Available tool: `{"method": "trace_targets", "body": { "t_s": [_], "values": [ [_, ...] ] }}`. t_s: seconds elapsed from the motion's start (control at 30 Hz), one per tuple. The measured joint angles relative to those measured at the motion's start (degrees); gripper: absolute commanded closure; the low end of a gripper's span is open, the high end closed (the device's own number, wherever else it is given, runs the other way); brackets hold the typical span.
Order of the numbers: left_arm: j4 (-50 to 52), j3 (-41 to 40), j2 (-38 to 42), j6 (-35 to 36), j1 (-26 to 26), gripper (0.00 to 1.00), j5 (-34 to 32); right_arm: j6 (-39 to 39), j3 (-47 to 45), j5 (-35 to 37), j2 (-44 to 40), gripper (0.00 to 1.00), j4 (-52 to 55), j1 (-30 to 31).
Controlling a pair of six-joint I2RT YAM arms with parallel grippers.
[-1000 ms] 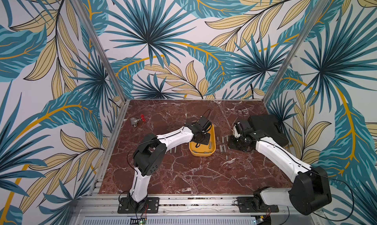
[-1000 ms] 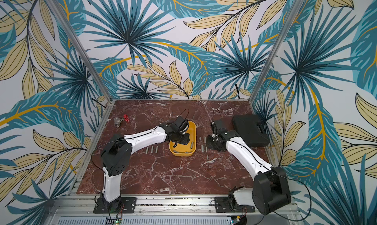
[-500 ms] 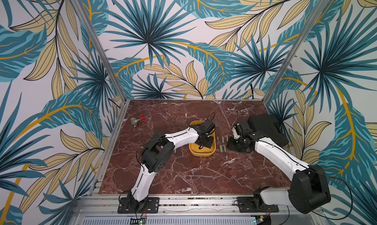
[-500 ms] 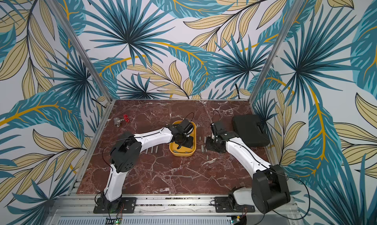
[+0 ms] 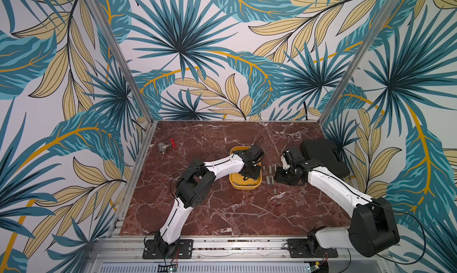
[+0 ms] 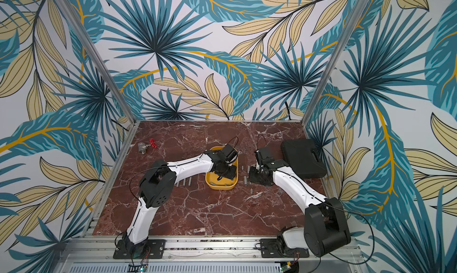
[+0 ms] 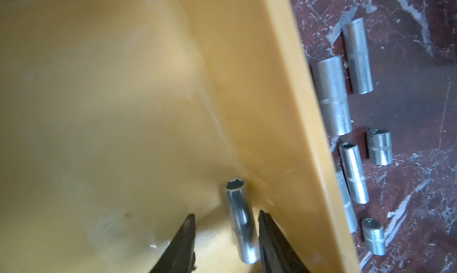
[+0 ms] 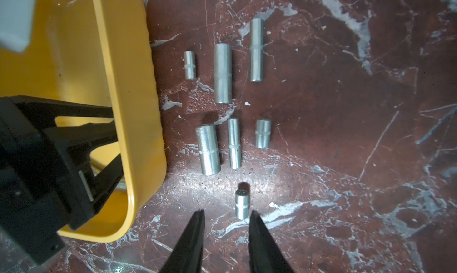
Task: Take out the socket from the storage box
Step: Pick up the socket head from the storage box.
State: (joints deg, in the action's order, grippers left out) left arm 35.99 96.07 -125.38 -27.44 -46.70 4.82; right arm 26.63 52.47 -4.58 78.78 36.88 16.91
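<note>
Yellow box holds a socket lying against its side wall (not clamped); left fingers straddle it, narrowly apart. Right fingers, just outside the box, stand narrowly apart and empty over the desk.

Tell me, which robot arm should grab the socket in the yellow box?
The left arm. Its open jaws sit either side of the socket inside the storage box; the right arm hangs outside, over loose sockets.

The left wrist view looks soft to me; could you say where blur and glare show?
Left wrist view: the storage box is smeared with blur, the socket clearer. Right wrist view: loose sockets sharp, white glare on the marble table. Both top views: even light.
</note>
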Motion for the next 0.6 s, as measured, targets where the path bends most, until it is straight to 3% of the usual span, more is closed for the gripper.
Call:
{"method": "trace_targets", "body": {
  "t_s": [0.37,0.6],
  "values": [
    [4.5,1.62,-1.01,1.44,-0.13,0.66,-6.56,0.35,-1.22,-0.46,-0.02,0.68,-0.59,0.0],
    [6.71,2.25,-1.53,2.47,-0.2,0.78,-11.69,0.39,-1.36,-0.61,-0.02,0.67,-0.61,0.0]
  ]
}}
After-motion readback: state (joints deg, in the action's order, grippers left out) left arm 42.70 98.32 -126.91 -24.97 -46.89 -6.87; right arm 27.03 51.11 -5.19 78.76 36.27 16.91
